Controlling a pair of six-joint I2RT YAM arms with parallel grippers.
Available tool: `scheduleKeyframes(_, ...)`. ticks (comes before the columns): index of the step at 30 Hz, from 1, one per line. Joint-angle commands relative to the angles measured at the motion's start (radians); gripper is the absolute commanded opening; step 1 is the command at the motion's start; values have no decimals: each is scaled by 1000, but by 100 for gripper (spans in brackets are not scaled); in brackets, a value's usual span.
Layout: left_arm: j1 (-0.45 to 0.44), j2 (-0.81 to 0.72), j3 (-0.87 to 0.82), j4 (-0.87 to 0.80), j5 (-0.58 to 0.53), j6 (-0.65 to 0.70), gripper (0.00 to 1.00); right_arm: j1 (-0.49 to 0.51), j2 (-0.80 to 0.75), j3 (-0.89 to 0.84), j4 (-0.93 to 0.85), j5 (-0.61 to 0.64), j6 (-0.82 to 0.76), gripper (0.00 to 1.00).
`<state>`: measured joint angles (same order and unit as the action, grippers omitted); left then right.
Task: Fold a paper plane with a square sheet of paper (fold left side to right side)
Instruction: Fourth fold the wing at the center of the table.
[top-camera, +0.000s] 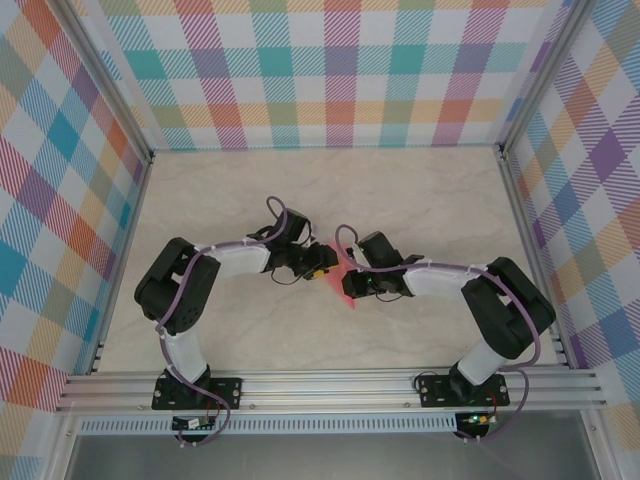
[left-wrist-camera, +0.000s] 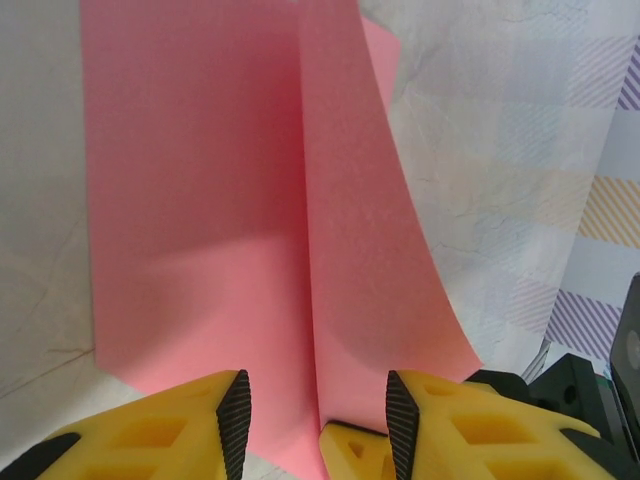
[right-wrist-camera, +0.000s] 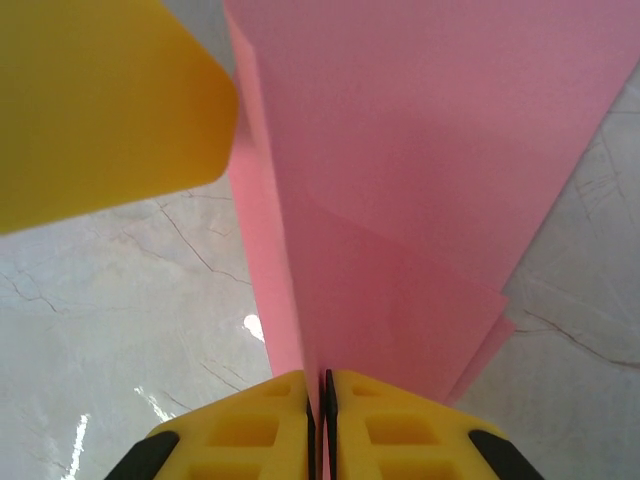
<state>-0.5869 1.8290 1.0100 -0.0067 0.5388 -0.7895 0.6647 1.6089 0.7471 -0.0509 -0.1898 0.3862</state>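
From the overhead camera I saw both arms bent inward, their claws nearly meeting over the middle of the worktop (top-camera: 420, 200). The pink sheet of paper (top-camera: 343, 278) lay between them.

Through the right wrist camera, the right claw (right-wrist-camera: 318, 410) was pressed fully together on the sheet. Its two yellow fingers (right-wrist-camera: 250, 430) were closed with only the thin paper edge between the pads. Ahead of that claw the paper rose as a broad pink panel. A narrower strip stood along the panel's left edge, and a lower layer poked out at its right corner. A blurred yellow finger of the other claw sat ahead and to the left, just beside the paper.

Through the left wrist camera, the left claw (left-wrist-camera: 318, 425) stood partly open, with a clear gap between its black-ridged pads (left-wrist-camera: 237, 420). A raised flap of the sheet ran straight out ahead from that gap, curving up and over to the right. The rest of the sheet lay flat on the worktop, ahead and to the left of the flap. I could not see either pad touching the paper, so I took this claw as holding nothing. A small yellow piece showed low in the gap, and I couldn't tell what it belonged to.
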Motion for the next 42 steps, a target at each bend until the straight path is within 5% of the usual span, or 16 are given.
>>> scheduleKeyframes(1,-12,18,36,24,19,-8,42,-18,12,-15,33,-62,28,13)
scheduleKeyframes(25,-24,136,97,24,22,-9,42,-97,80,-22,75,-207,74,14)
scheduleKeyframes(42,-24,151,101,-15,-2,6,42,-113,34,-40,106,-244,81,29)
